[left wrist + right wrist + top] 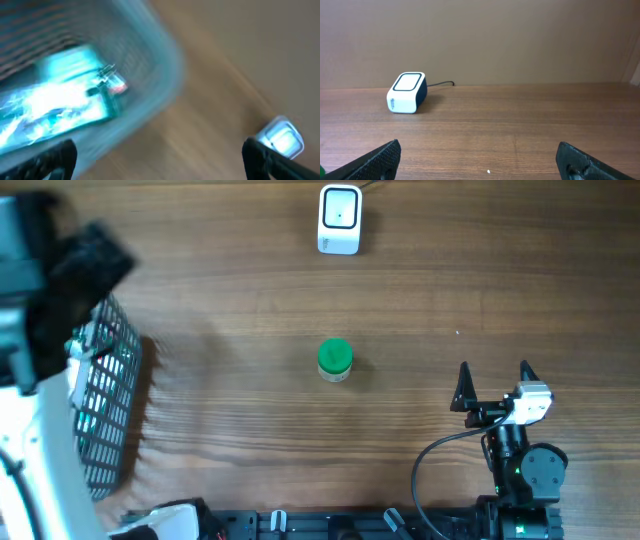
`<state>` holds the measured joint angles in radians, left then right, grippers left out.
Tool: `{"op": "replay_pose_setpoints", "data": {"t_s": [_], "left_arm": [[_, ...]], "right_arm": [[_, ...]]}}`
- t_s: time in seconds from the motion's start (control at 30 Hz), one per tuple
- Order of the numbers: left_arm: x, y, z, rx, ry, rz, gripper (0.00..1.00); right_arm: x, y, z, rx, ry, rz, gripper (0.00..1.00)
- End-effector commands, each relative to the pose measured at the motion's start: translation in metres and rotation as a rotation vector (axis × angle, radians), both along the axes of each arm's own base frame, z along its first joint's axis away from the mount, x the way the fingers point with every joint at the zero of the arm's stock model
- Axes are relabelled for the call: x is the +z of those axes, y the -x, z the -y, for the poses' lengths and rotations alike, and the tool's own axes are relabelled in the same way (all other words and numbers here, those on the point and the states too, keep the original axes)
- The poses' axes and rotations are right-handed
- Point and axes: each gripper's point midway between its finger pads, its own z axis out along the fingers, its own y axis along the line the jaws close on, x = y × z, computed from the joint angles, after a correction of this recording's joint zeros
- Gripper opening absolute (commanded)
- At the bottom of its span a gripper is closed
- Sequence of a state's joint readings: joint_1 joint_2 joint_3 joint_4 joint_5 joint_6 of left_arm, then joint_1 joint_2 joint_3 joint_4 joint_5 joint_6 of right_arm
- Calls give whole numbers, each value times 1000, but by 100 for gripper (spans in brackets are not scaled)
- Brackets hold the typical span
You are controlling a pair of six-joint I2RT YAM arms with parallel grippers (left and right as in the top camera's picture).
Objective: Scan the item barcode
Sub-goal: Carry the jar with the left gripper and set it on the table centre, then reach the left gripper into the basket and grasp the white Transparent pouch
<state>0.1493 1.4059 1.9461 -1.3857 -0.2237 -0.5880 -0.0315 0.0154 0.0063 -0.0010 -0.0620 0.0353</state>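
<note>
A small jar with a green cap (pixel 334 360) stands upright in the middle of the wooden table. The white barcode scanner (pixel 339 220) sits at the far edge, its cable trailing back; it also shows in the right wrist view (pixel 406 93). My right gripper (pixel 494 375) rests open near the front right, well clear of the jar, with only bare wood between its fingers (pixel 479 152). My left gripper (pixel 160 150) hangs open and empty over the plastic basket's (pixel 105 400) rim at the far left; its view is blurred by motion.
The grey-blue plastic basket (pixel 165 65) holds a teal package (pixel 65 100) and other items. The left arm's black and white body (pixel 60 270) looms over the table's left edge. A blurred white scanner (pixel 280 137) shows beside the left gripper's right finger.
</note>
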Motion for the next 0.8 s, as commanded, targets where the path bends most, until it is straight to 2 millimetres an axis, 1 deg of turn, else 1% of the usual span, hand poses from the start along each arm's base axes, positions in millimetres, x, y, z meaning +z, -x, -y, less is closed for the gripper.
{"op": "replay_pose_setpoints", "data": {"t_s": [0.0,0.03,0.07,0.13,0.17,0.2,0.23,0.3,0.37,0.4,0.43,0.47,0.5,0.57,0.6,0.67,0.77], "left_arm": [[-3,48,-68,544,225,110,100],[-7,55,-83,649,258,129,100],[-11,60,-96,715,273,132,100],[-22,64,-111,824,310,133,100],[-38,66,-121,942,368,132,100],[-51,66,-125,1021,407,127,100],[-67,66,-129,1094,442,107,100],[-96,64,-131,1161,468,35,100],[-137,60,-134,1216,482,-77,100],[-158,53,-138,1224,482,-118,100],[-171,48,-142,1228,482,-141,100],[-191,40,-148,1235,482,-180,100],[-206,35,-151,1241,482,-213,100],[-231,31,-153,1287,494,-268,100],[-240,30,-152,1319,509,-280,100],[-266,34,-148,1442,539,-298,100],[-290,32,-149,1452,540,-295,100]], "right_arm": [[2,0,1,-8,9,10,100],[2,0,1,-8,9,10,100],[2,0,1,-8,9,10,100],[2,0,1,-8,9,10,100],[2,0,1,-8,9,10,100],[2,0,1,-8,9,10,100],[2,0,1,-8,9,10,100],[2,0,1,-8,9,10,100],[2,0,1,-8,9,10,100],[2,0,1,-8,9,10,100],[2,0,1,-8,9,10,100],[2,0,1,-8,10,10,100],[2,0,1,-8,9,10,100],[2,0,1,-8,9,10,100],[2,0,1,-8,9,10,100],[2,0,1,-8,9,10,100],[2,0,1,-8,9,10,100]]}}
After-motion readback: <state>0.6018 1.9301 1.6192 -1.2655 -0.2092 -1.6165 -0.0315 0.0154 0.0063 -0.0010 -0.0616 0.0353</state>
